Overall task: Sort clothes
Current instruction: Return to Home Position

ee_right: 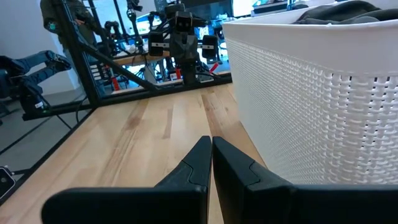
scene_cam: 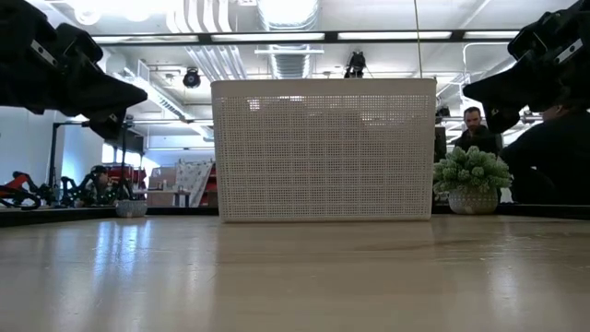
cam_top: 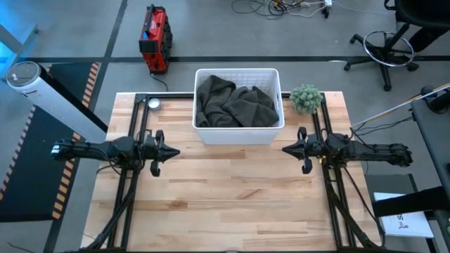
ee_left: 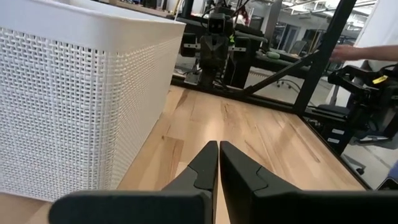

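Observation:
A white lattice basket (cam_top: 239, 133) stands at the table's far middle. An olive-grey garment (cam_top: 235, 104) lies bunched inside it, and its top shows over the rim in the right wrist view (ee_right: 339, 11). No other clothes show. My left gripper (cam_top: 176, 151) is shut and empty above the table, left of the basket; it also shows in the left wrist view (ee_left: 218, 149). My right gripper (cam_top: 285, 148) is shut and empty, right of the basket; it also shows in the right wrist view (ee_right: 211, 144).
A small green plant in a pot (cam_top: 306, 98) stands at the far right beside the basket. A small round metal thing (cam_top: 153, 104) lies at the far left. The bare wooden tabletop (cam_top: 232, 204) stretches toward the near edge. A person (scene_cam: 475, 129) sits beyond the table.

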